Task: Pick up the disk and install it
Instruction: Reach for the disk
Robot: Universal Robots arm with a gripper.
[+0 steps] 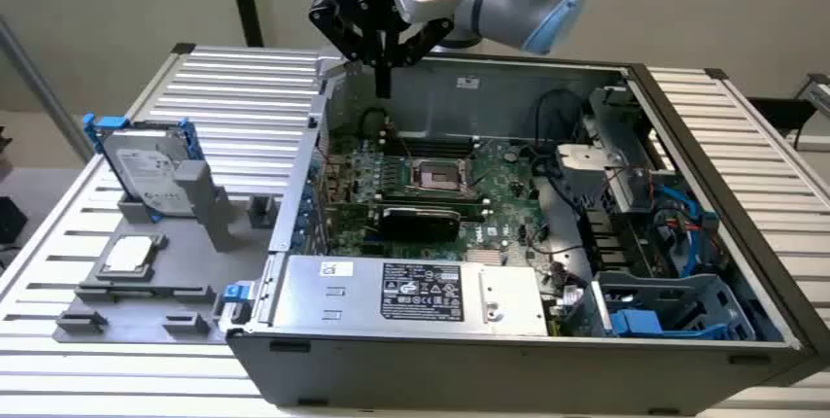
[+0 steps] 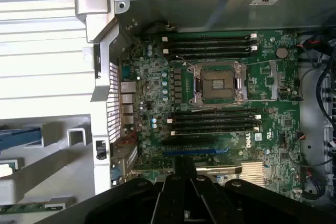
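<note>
The disk (image 1: 147,163), a silver-grey hard drive with a white label in a blue carrier frame, stands upright in a grey holder (image 1: 194,206) on the slatted table, at the exterior view's left of the open computer case. My gripper (image 1: 383,86) hangs high over the case's back left corner, well apart from the disk. Its fingers are shut together with nothing between them. In the wrist view the shut fingers (image 2: 185,174) point down over the motherboard (image 2: 220,129), and a blue edge of the carrier (image 2: 21,136) shows outside the case wall.
A small square processor chip (image 1: 127,255) lies on the grey fixture near the disk. Inside the case are the empty CPU socket (image 1: 437,177), a power supply (image 1: 402,292) at the front, and a blue drive cage (image 1: 674,311) with cables at the exterior view's right.
</note>
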